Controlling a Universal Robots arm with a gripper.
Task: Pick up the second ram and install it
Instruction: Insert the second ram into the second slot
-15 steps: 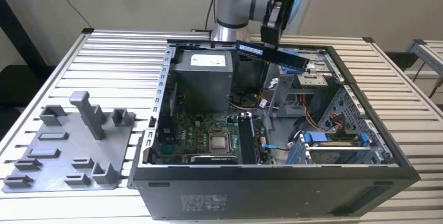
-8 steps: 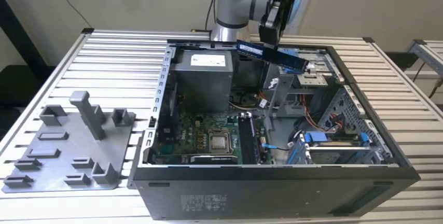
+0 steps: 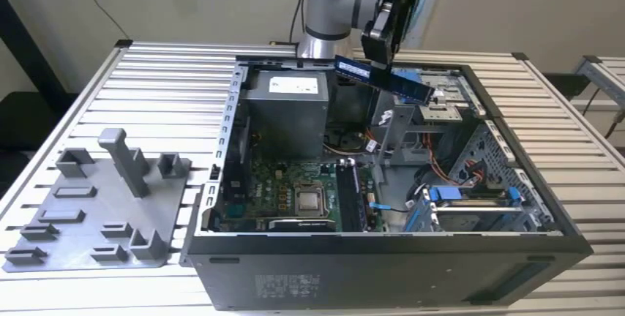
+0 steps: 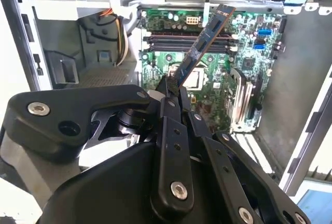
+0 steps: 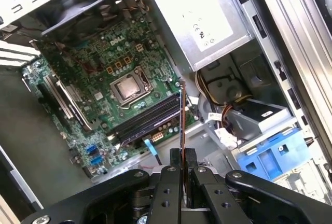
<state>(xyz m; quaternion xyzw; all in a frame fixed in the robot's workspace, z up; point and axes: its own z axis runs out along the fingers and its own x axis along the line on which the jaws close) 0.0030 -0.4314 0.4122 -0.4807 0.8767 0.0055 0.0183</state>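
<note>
The hand (image 3: 375, 53) clamps the second ram (image 3: 405, 85) near its middle, tilted above the open case (image 3: 391, 272). I judge it needs levelling, parallel with the memory slots (image 5: 147, 120).

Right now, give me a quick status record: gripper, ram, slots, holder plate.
gripper: shut on the second ram
ram state: held in the air above the open computer case, tilted, not seated
memory slots: inside the case, below the ram; whether any is filled is unclear
grey holder plate: beside the case, on the exterior view's left
</note>
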